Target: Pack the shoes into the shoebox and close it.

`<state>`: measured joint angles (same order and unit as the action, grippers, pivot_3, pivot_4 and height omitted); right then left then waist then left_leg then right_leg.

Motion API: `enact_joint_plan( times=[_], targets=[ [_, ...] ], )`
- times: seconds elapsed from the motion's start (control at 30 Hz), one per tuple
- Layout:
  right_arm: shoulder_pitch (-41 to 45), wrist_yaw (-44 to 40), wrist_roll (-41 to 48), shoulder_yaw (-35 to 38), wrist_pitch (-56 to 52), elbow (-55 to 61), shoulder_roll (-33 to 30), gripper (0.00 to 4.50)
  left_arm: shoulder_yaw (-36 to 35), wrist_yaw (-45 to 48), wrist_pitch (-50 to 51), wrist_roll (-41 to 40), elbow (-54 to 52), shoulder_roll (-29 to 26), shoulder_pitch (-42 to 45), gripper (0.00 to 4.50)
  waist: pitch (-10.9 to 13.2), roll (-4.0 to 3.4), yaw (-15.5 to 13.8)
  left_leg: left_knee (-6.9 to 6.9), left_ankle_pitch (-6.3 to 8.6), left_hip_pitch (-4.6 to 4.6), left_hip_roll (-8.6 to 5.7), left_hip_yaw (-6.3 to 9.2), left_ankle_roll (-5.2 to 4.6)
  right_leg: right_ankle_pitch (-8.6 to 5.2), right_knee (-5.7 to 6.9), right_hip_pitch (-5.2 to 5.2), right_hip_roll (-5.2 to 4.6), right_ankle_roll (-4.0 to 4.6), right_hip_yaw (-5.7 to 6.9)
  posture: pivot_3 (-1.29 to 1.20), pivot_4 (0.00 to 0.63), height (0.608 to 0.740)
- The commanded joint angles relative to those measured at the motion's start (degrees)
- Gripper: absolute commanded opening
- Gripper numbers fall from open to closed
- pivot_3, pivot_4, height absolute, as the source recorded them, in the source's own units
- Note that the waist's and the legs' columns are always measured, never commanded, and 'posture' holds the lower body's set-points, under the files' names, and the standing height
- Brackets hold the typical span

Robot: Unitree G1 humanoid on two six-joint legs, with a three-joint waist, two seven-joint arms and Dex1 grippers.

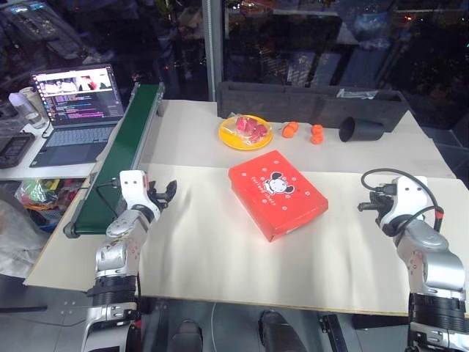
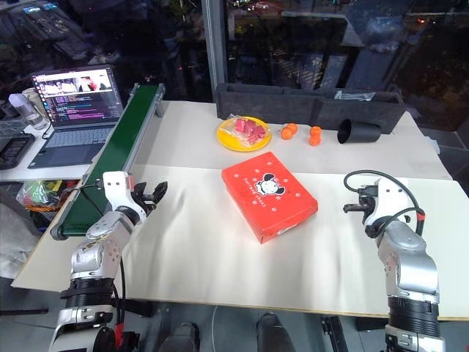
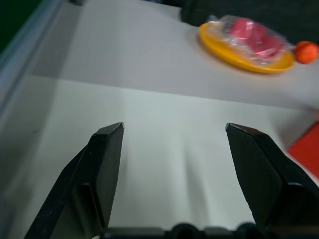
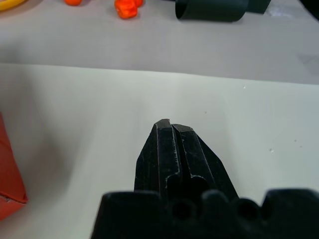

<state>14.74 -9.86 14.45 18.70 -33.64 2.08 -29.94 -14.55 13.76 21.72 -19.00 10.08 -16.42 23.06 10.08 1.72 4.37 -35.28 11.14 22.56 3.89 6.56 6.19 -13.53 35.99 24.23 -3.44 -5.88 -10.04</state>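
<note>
Centrally on the bench (image 1: pixel 220 264), the shoebox (image 1: pixel 277 193) is lying closed, its lid showing a cartoon mouse beside small white writing too tiny to read. Left tool (image 1: pixel 167 193) is hovering level over the bench's left side, fingers spread wide, holding nothing. Right tool (image 1: pixel 364 207) is hovering right of the shoebox, fingers pressed together, empty.

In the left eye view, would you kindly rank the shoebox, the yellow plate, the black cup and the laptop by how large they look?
1. laptop and shoebox: they look about alike, so no ranking between them
2. yellow plate
3. black cup, slightly smaller than the plate
</note>
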Motion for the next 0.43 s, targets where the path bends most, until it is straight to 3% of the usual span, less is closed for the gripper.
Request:
enact_joint_plan(
  times=[0.03,0.43],
  targets=[
    [0.56,0.64,-1.24,0.34,2.56,0.39,0.44,0.02,-0.76,-0.53,-2.88,0.85,0.68,-0.18,0.69,3.5,0.01,0.01,-0.06,0.0,-0.06,0.01,0.0,0.0,0.1,0.01,0.0,0.0,0.0,-0.01,0.0,0.0,0.15,0.71],
    [-0.08,1.4,-2.13,0.92,2.72,1.22,2.27,0.02,-0.7,-0.43,-4.84,0.98,3.0,0.06,2.1,3.5,0.01,0.01,-0.21,0.06,-0.08,0.1,0.0,0.0,0.15,0.12,-0.03,0.04,0.0,-0.2,-0.01,0.0,0.15,0.71]
  ],
)
